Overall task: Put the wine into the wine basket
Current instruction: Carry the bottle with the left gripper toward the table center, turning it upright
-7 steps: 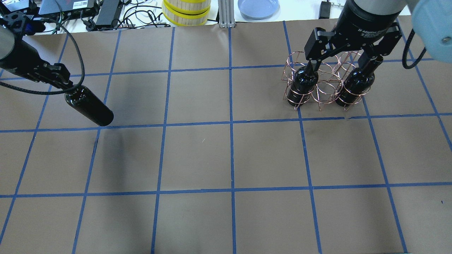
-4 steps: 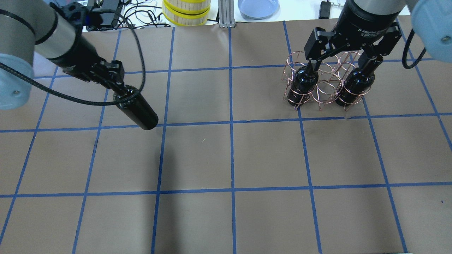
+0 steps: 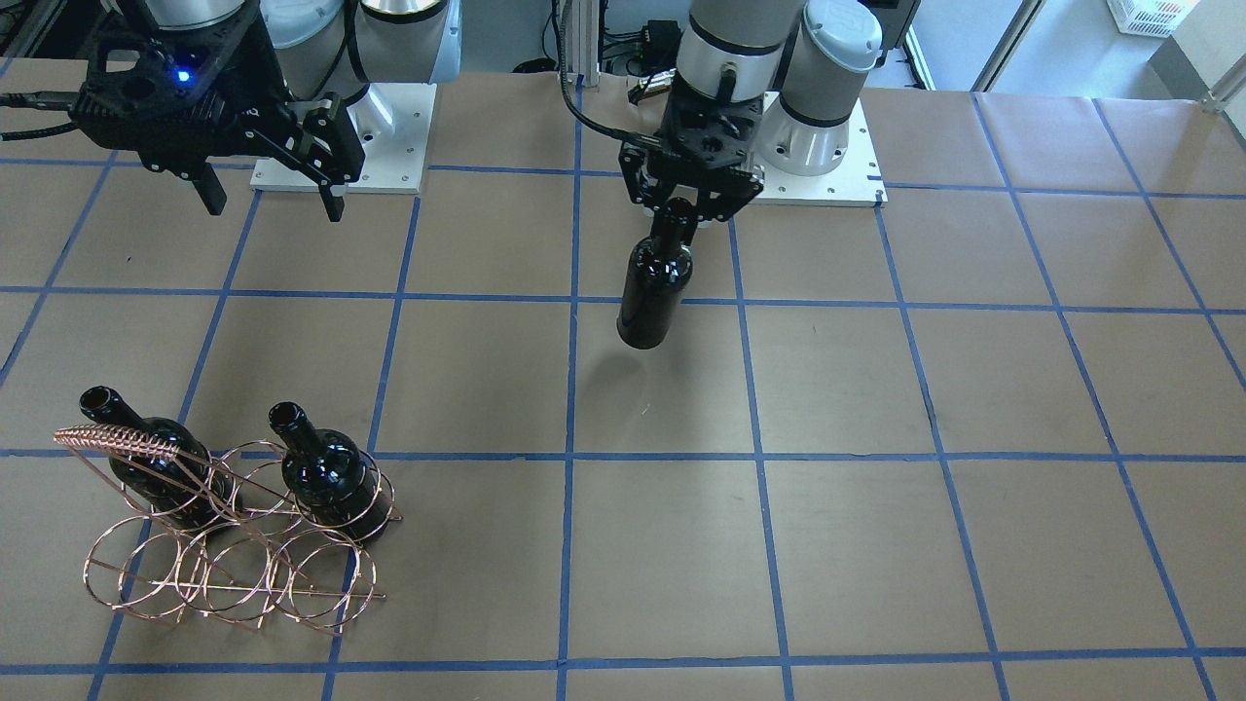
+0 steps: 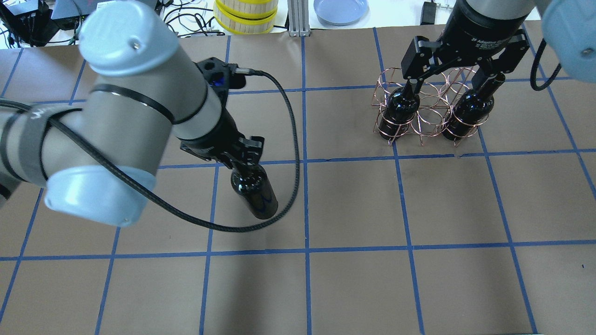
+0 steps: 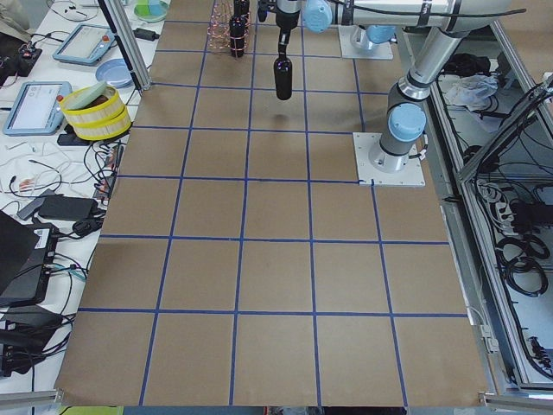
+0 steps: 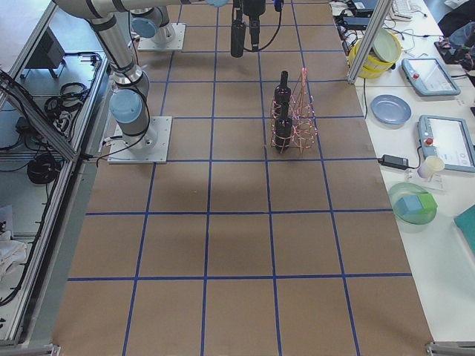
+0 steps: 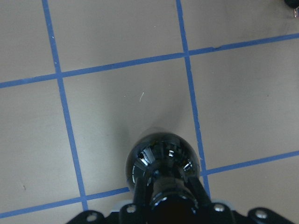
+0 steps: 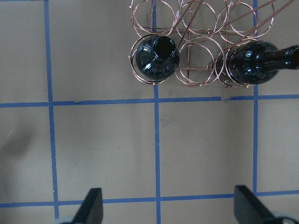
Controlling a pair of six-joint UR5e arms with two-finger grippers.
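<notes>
The wine basket [image 4: 430, 122] stands on the brown-papered table [image 4: 354, 204], which is marked with a grid of blue tape. Two dark bottles are already in the basket's row of rings nearer the robot: one [image 4: 396, 114] in the end ring on the robot's left and the other [image 4: 467, 113] in the end ring on its right, with one ring between them. In the right wrist view the first bottle [image 8: 156, 56] points its mouth almost straight at the camera, while the second [image 8: 252, 60] leans outward. In the front-facing view the basket's coil-wrapped handle [image 3: 119, 440] crosses in front of one bottle's neck. The right gripper [image 4: 449, 79] hangs high on the robot's side of the basket with its fingers spread wide and nothing between them. In the wrist view both fingertips [image 8: 91, 205] frame bare paper on the robot's side of the basket. Well apart from the basket, off to the robot's left of it, the left gripper [image 3: 686, 200] is closed around the neck of the third wine bottle [image 3: 654, 292]. The bottle hangs base down under the gripper. It seems to hang clear of the table, as its shadow lies apart from its base, though the overhead view [image 4: 256, 193] alone does not settle this. The left wrist view looks down the bottle's shoulder [image 7: 161, 161] onto taped paper.
</notes>
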